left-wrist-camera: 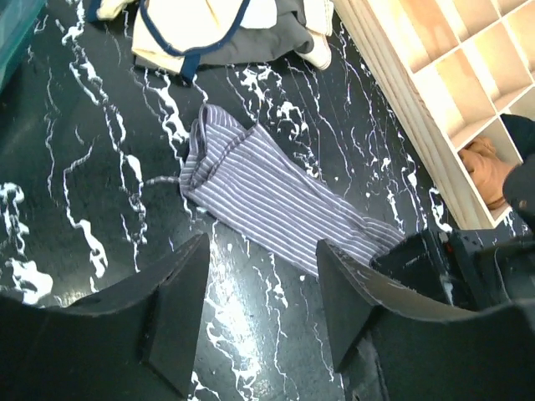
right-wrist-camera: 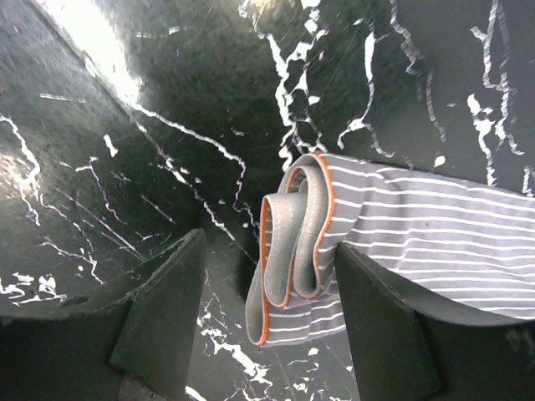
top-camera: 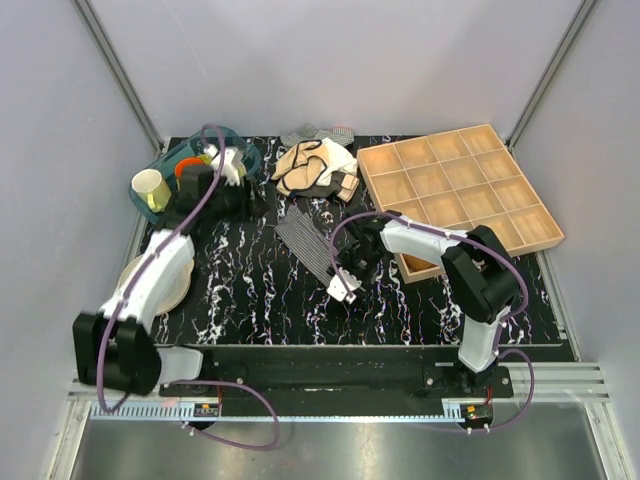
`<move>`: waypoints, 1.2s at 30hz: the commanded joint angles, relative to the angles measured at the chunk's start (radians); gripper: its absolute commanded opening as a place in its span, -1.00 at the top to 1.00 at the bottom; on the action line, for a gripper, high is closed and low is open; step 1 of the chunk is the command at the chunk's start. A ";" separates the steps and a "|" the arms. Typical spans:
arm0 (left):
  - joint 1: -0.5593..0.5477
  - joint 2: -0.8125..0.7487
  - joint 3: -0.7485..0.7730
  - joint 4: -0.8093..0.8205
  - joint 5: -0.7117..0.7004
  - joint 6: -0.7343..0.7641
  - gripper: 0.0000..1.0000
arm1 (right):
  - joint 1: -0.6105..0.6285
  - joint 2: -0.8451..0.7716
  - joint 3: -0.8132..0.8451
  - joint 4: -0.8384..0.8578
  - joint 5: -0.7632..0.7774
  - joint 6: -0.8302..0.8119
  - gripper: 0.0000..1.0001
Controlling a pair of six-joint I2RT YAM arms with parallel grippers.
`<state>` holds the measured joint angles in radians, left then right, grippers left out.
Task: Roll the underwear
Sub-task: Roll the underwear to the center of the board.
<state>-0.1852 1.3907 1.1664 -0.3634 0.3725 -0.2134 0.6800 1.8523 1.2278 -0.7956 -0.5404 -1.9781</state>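
The underwear (top-camera: 305, 245), grey with fine white stripes, lies as a long folded strip on the black marble table. It also shows in the left wrist view (left-wrist-camera: 267, 196). My right gripper (top-camera: 345, 278) is at its near end, open. In the right wrist view its jaws (right-wrist-camera: 267, 309) stand wide on either side of the curled grey waistband with orange edging (right-wrist-camera: 292, 242), which lies close to the right finger. My left gripper (top-camera: 240, 195) is open and empty, hovering left of the strip's far end, with table and part of the strip showing between its fingers (left-wrist-camera: 175, 309).
A wooden compartment tray (top-camera: 460, 190) stands at the back right, with a tan rolled piece (left-wrist-camera: 489, 171) in one cell. A beige-and-white garment with dark trim (top-camera: 315, 165) lies behind the underwear. A teal basin (top-camera: 195, 160), a yellow cup (top-camera: 150, 190) and a plate (top-camera: 150, 285) are at the left.
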 commanded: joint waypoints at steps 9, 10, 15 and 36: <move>-0.115 -0.622 -0.671 0.653 0.157 0.026 -0.14 | 0.006 0.084 -0.036 0.110 0.097 -0.001 -0.14; -0.150 -0.656 -0.723 0.684 0.146 0.054 -0.15 | 0.006 0.090 -0.031 0.108 0.097 0.007 -0.09; -0.392 -0.783 -0.878 0.816 0.050 0.176 -0.11 | 0.006 0.123 0.010 0.067 0.111 0.090 0.21; -0.965 -0.441 -0.970 0.951 -0.343 0.428 -0.04 | 0.003 0.272 0.340 -0.614 -0.161 0.424 0.74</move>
<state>-1.1374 0.8505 0.1638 0.4641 0.0761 0.1516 0.6800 2.0808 1.4899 -1.2331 -0.6189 -1.6493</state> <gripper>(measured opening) 0.514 0.202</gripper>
